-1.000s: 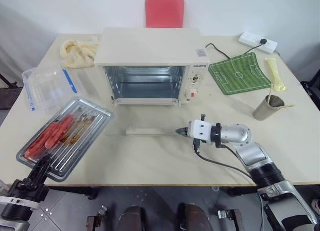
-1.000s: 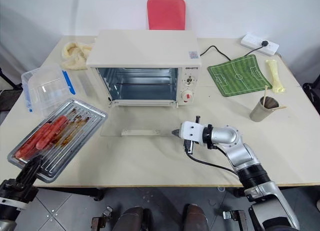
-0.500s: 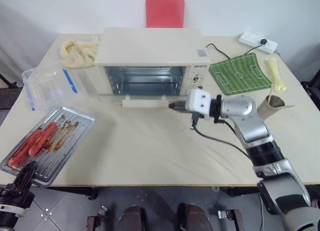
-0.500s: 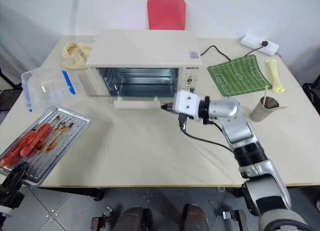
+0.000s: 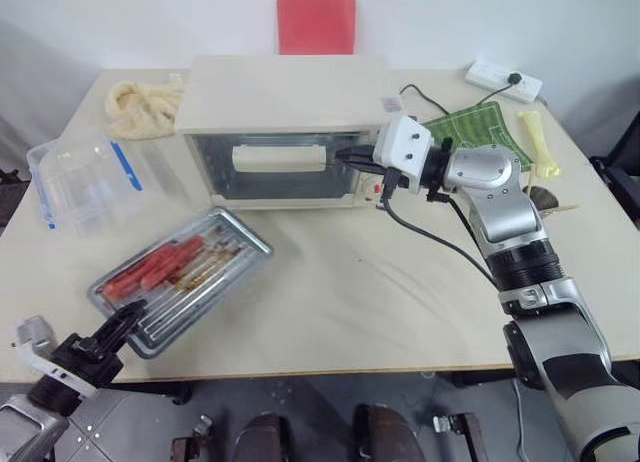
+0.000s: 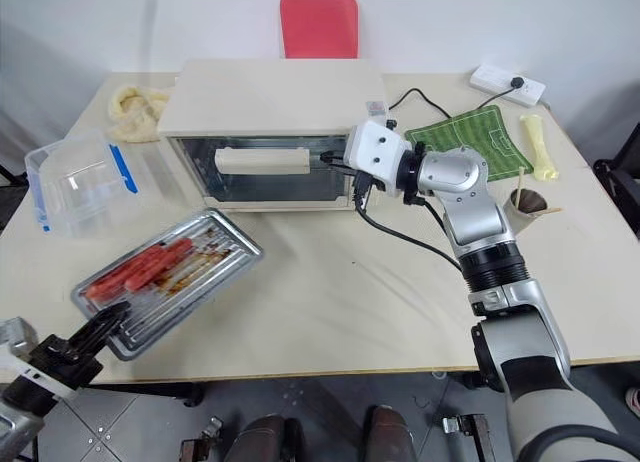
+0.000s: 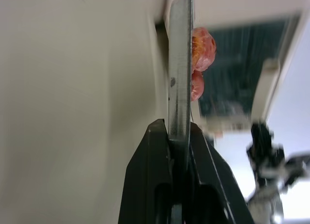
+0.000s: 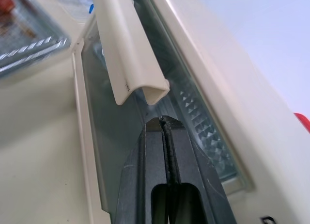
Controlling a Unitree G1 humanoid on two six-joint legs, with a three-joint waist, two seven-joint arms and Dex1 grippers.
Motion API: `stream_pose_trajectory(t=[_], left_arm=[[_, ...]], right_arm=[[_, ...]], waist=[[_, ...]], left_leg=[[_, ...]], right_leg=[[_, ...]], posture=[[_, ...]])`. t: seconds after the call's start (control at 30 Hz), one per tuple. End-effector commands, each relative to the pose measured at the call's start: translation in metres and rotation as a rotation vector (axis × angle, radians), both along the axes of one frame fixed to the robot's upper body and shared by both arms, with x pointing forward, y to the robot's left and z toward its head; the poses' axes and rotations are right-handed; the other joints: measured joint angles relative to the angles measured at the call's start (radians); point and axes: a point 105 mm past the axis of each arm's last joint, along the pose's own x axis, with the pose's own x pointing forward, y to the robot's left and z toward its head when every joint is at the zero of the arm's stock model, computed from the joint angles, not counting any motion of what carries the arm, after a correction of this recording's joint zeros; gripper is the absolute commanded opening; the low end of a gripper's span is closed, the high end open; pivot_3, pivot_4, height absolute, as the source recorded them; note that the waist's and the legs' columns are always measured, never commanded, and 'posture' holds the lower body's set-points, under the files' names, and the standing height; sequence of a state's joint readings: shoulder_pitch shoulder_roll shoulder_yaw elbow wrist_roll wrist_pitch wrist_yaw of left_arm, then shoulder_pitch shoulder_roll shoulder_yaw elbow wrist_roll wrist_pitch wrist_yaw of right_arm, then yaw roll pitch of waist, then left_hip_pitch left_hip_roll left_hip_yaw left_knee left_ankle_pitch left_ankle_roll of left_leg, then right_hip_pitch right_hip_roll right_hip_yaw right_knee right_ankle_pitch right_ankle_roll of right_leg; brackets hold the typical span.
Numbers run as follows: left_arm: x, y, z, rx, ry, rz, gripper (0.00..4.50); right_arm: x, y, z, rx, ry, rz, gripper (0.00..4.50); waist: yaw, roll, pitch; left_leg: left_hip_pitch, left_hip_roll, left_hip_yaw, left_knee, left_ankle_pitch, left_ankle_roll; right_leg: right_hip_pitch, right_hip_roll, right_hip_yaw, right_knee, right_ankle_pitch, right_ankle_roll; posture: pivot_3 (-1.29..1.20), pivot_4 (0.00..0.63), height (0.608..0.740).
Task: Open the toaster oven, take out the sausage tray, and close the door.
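- Left eye view looks down on a pale cream desk (image 5: 400, 302) set against a white wall, with a red chair back (image 5: 316, 20) behind its far edge.
- Around the desk lie a clear plastic box (image 5: 85, 177) with a blue clip at my left, a yellowish cloth (image 5: 138, 104) at the far left, and at the far right a green football-pitch mat (image 5: 485, 132) and a white power strip (image 5: 503, 81).
- At the far middle stands the toaster oven (image 5: 285, 127); its door (image 5: 275, 167) is upright against the front, handle (image 5: 280, 159) across the glass.
- My right gripper (image 5: 345, 156), fingers pressed together with nothing between them, is level, its tips just beside the handle's right end.
- Near the desk's left front lies the sausage tray (image 5: 180, 277) with red sausages (image 5: 150, 269) on it.
- My left gripper (image 5: 125, 320) is clamped on the tray's near rim; the left wrist view shows the metal edge pinched between my fingers (image 7: 155, 185).
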State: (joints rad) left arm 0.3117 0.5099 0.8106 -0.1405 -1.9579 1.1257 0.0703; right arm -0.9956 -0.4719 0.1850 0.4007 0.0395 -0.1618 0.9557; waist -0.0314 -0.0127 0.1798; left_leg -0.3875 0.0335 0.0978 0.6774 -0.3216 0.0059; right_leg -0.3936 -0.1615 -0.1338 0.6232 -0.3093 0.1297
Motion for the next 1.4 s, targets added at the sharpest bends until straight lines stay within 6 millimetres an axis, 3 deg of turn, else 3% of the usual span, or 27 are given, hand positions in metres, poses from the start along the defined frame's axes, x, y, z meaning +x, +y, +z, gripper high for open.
stream_pose_trajectory(t=[0.03, 0.2, 0.4, 0.57, 0.7, 0.8, 1.0, 1.13, 1.4], left_arm=[[0.005, -0.011, 0.006, 0.001, -0.019, -0.101, 0.0], [0.025, -0.031, 0.011, 0.024, -0.014, -0.243, 0.0], [0.057, -0.064, 0.022, 0.041, -0.014, -0.471, 0.0], [0.077, -0.085, 0.019, 0.059, 0.048, -0.607, 0.0], [0.084, -0.095, 0.01, 0.11, 0.099, -0.696, 0.0], [0.096, -0.099, 0.003, 0.13, 0.125, -0.713, 0.0], [0.113, -0.111, -0.003, 0.164, 0.131, -0.757, 0.0], [0.12, -0.116, -0.006, 0.177, 0.137, -0.78, 0.0], [0.123, -0.12, -0.011, 0.225, 0.15, -0.833, 0.0]], right_arm=[[-0.021, -0.007, 0.007, 0.008, 0.053, 0.058, 0.03], [-0.055, -0.018, -0.03, -0.163, 0.206, 0.117, 0.03], [-0.075, -0.038, -0.053, -0.187, 0.359, 0.069, 0.03], [-0.07, -0.06, -0.071, -0.179, 0.399, -0.054, 0.03], [-0.063, -0.076, -0.066, -0.136, 0.375, -0.156, 0.03], [-0.054, -0.099, -0.06, -0.099, 0.346, -0.282, 0.03], [-0.066, -0.115, -0.072, -0.049, 0.505, -0.34, 0.03], [-0.076, -0.12, -0.08, -0.036, 0.599, -0.336, 0.83], [-0.09, -0.119, -0.076, -0.054, 0.635, -0.283, 3.49]], waist=[[0.001, 0.0, 0.0], [0.014, 0.001, 0.001], [0.027, 0.001, 0.001], [0.029, 0.001, 0.001], [0.027, 0.001, 0.001], [0.03, 0.001, 0.001], [0.042, 0.001, 0.001], [0.057, 0.001, 0.001], [0.06, 0.002, 0.0]], left_leg=[[0.0, 0.0, 0.0, 0.0, 0.0, 0.0], [-0.001, 0.0, -0.004, 0.0, 0.0, 0.0], [-0.001, -0.002, -0.002, 0.0, 0.0, 0.0], [-0.001, -0.002, -0.001, -0.001, 0.0, 0.0], [-0.001, -0.003, 0.001, -0.001, 0.0, 0.0], [-0.001, -0.003, 0.001, -0.001, 0.0, 0.0], [-0.001, -0.003, 0.008, 0.001, 0.0, 0.0], [-0.001, -0.003, 0.01, 0.002, 0.0, 0.0], [-0.001, -0.003, 0.01, 0.003, 0.001, 0.001]], right_leg=[[0.0, 0.0, 0.0, 0.0, 0.0, 0.0], [0.0, 0.0, 0.002, 0.0, 0.0, 0.001], [0.0, 0.0, 0.002, -0.001, 0.001, 0.001], [0.0, 0.001, 0.002, -0.001, 0.001, 0.002], [-0.001, 0.001, 0.002, -0.001, 0.001, 0.002], [-0.001, 0.002, 0.002, -0.002, 0.001, 0.002], [0.0, 0.002, 0.002, -0.002, 0.001, 0.002], [0.0, 0.002, 0.003, -0.002, 0.001, 0.002], [0.002, 0.002, 0.004, -0.002, 0.001, 0.002]], posture=[[0.0, 0.15, 0.74], [0.0, 0.15, 0.74], [0.0, 0.15, 0.74], [0.0, 0.15, 0.74], [0.0, 0.15, 0.74], [0.0, 0.15, 0.74], [0.0, 0.15, 0.74], [0.0, 0.15, 0.74], [0.0, 0.15, 0.74]])
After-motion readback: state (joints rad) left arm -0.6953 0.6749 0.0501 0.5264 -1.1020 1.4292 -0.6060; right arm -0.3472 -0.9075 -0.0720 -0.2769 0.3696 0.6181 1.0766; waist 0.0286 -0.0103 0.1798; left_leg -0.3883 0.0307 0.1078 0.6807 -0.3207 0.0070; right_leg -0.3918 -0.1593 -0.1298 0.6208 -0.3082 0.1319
